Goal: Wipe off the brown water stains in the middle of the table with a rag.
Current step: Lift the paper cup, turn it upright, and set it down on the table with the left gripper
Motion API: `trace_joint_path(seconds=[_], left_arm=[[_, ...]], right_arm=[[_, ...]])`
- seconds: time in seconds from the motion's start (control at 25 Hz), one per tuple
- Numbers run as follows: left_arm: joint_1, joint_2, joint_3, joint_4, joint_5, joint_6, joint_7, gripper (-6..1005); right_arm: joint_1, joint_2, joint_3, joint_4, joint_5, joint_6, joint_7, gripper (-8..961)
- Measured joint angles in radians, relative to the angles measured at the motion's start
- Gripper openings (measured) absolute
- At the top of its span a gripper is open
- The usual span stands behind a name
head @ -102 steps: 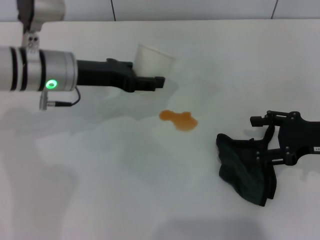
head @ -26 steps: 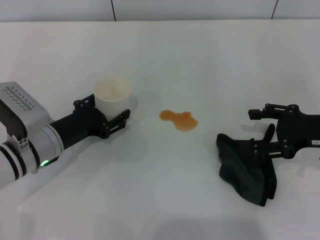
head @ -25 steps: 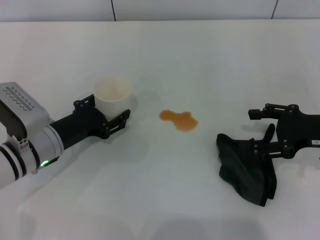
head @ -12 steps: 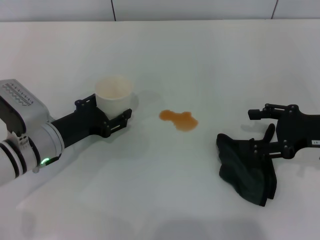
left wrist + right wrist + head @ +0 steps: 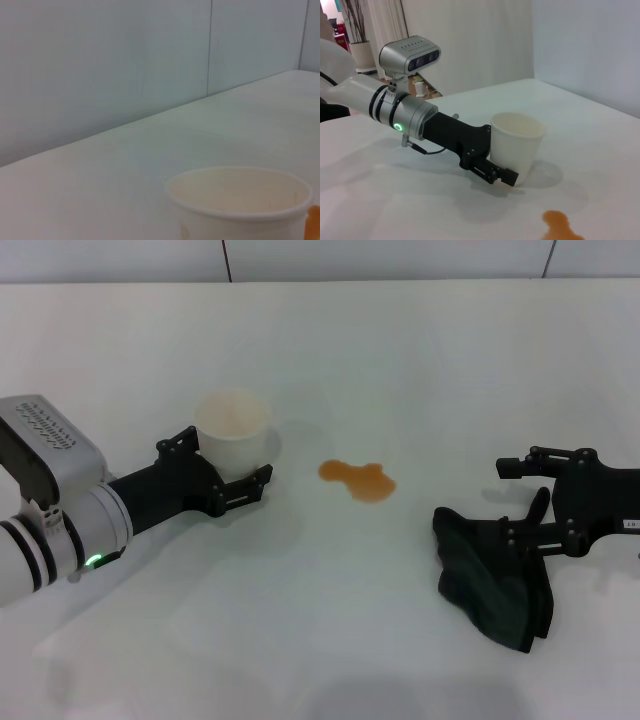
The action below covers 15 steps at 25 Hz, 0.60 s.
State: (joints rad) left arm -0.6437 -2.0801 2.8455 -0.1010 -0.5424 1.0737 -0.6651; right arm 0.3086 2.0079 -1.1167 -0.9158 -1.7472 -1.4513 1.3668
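At centre frame of your head view, the brown water stains lie as one small orange blotch on the white worktop, untouched and apart from everything else. Left of it, your left gripper reaches in from the lower left, its black fingers open around a pale paper cup that stands upright with its mouth open to the ceiling. At the right edge of the frame, your right gripper rests low over the worktop with its fingers spread wide, the lower one lying against the rag, which sits crumpled in dark folds at lower right, well clear of the stain. Your right wrist view shows the same cup standing between the left gripper's open fingers, with the blotch at the bottom edge of that frame. Your left wrist view shows the cup's rim close up.
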Motion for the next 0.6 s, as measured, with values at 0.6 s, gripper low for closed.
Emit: trace_joint_path(seconds=[0.6], left_arm=[[0.002,0.0,0.0,-0.004,0.036,-0.002,-0.008,868]], right_arm=[[0.0,0.0,0.0,0.0,0.0,0.0,0.0,869]])
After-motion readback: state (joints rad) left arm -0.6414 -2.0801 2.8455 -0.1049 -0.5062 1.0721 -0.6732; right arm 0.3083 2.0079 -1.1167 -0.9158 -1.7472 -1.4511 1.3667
